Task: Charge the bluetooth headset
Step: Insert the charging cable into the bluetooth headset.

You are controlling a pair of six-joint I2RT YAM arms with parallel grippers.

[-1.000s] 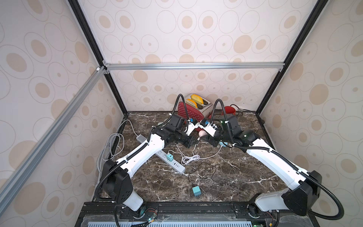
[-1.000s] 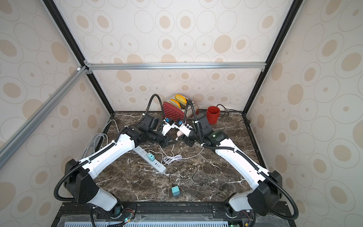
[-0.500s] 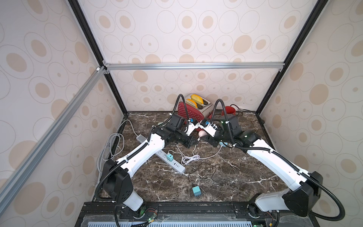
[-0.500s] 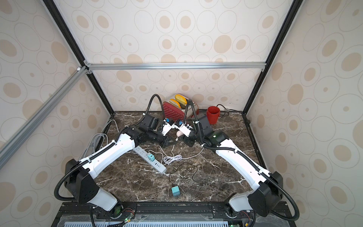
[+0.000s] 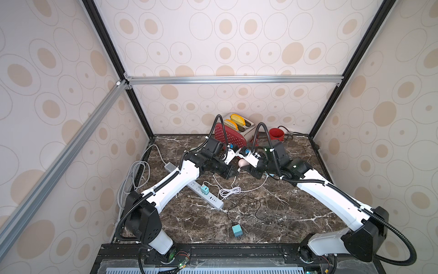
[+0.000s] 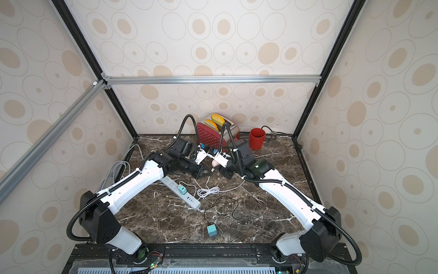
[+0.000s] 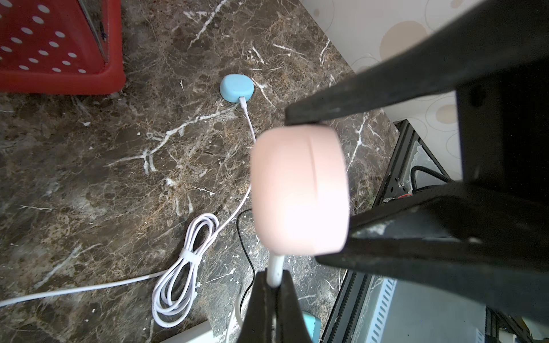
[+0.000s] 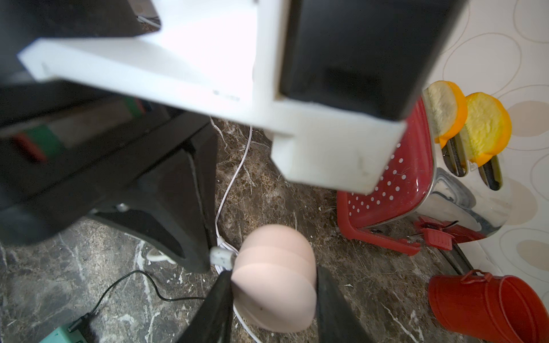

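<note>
Your left hand [image 7: 274, 285] is pinched tight on the white plug [image 7: 274, 267]; your right hand [image 8: 273, 300] clamps the pink headset case [image 8: 276, 267] above the desk [image 7: 118, 178]. Plug axis points straight into the case, tip touching; seating unclear

Red toaster [image 5: 231, 138] with white dots and chrome end stands at back of marble desk [image 5: 272, 213], two yellow-orange bread slices [image 8: 487, 124] sticking up from its slots. Red metal bucket [image 6: 257, 139] with a handle stands just beside toaster, near back wall. Loose teal adapter [image 5: 237, 230] lies near desk's front edge, thin black cable [image 5: 257, 208] looping from it; spotted beige walls [image 5: 213, 47] and aluminium bar [image 5: 232, 79] surround.
</note>
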